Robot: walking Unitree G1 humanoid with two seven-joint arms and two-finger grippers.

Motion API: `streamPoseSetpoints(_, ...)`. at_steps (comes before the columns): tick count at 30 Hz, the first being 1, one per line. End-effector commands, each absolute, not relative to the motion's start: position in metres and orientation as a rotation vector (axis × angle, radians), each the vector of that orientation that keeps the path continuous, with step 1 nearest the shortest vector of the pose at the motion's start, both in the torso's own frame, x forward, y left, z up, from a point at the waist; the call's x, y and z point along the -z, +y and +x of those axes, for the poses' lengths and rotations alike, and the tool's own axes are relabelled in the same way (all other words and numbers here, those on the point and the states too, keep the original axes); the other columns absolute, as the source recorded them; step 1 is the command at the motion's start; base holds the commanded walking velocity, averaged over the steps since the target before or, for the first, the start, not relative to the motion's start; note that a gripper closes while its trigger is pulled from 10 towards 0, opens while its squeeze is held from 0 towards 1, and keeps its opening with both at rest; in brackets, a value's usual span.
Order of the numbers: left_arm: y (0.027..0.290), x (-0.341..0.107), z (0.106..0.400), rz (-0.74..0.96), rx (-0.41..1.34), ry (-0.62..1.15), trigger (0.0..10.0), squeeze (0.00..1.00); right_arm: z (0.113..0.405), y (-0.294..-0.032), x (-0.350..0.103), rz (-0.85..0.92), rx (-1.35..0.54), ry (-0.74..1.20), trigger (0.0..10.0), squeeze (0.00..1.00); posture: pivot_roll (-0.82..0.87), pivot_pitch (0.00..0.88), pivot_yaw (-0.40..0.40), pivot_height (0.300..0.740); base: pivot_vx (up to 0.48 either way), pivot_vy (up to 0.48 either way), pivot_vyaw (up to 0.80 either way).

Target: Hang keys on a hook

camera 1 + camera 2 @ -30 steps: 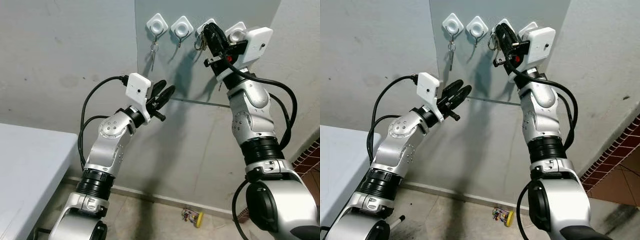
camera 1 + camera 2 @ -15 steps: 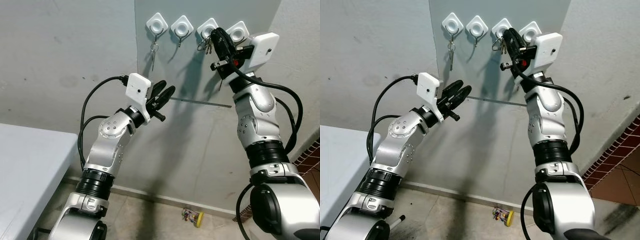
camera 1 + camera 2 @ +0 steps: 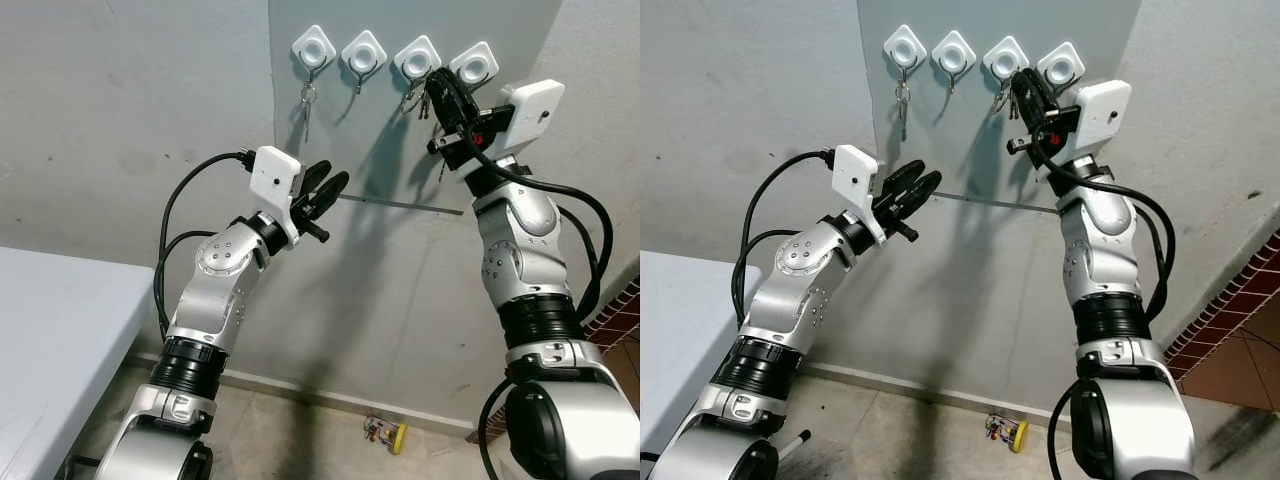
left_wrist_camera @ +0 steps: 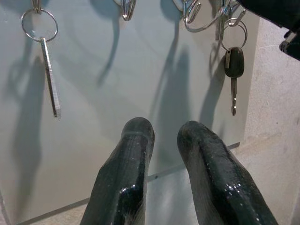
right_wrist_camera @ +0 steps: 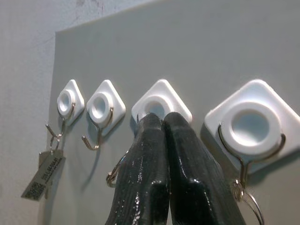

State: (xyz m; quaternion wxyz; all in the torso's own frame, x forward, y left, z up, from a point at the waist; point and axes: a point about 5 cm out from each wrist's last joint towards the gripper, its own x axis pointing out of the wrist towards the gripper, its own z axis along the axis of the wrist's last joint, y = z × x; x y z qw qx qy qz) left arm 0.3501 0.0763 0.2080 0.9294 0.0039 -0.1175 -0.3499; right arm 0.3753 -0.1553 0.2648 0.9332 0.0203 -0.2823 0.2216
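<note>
**Grey panel** point(image 3: 400, 150): It is carrying a row of four white hooks along its top. A flat key point(image 4: 49, 77) is hanging on its ring from the hook furthest to the robot's left.

**Right gripper** point(image 3: 436, 80): It is reaching up against the panel at the third hook point(image 3: 417, 58). Its fingers are pressing together with no gap showing in the right wrist view. I cannot tell whether they are pinching anything.

**Left gripper** point(image 4: 164, 133): It is hovering lower, well apart from the hooks. Its fingers are standing slightly parted and holding nothing.

**Keys** point(image 3: 413, 96): The bunch is dangling just under the third hook, just beside the right fingertips. Whether its ring is sitting fully in the wire hook is too small to confirm. A black-headed key point(image 4: 233, 63) is hanging nearby in the left wrist view.

**Handling, in my judgement**: The keys are looking light, hard and slippery, a loose metal cluster that is likely to swing and rotate. The ring is looking like the soundest place to pinch, edge-on. The blades should be left to hang free so the loop can slide over the hook tip. A slack pinch is risking a drop to the floor.
</note>
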Motion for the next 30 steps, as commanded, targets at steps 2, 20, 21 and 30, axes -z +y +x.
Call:
streamPoseSetpoints(2,0.077,-0.219,0.351,0.024,0.719,-0.274,10.0,0.0,0.372,-0.157,-0.268,0.037,-0.461,-0.586,10.0,0.0,-0.08,0.0,0.0,0.74,0.0,0.0,0.0)
streamPoseSetpoints(20,0.077,-0.221,0.351,0.025,0.72,-0.282,10.0,0.0,0.368,-0.16,-0.255,0.051,-0.452,-0.551,10.0,1.0,-0.08,0.0,0.001,0.74,0.0,0.0,0.0)
streamPoseSetpoints(21,0.077,-0.221,0.351,0.026,0.721,-0.283,10.0,0.0,0.367,-0.16,-0.255,0.057,-0.45,-0.552,10.0,1.0,-0.08,0.0,0.001,0.74,0.0,0.0,0.0)
streamPoseSetpoints(30,0.076,-0.221,0.351,0.029,0.726,-0.285,10.0,0.0,0.365,-0.162,-0.255,0.06,-0.449,-0.558,10.0,1.0,-0.08,0.0,0.005,0.74,0.0,0.0,0.0)
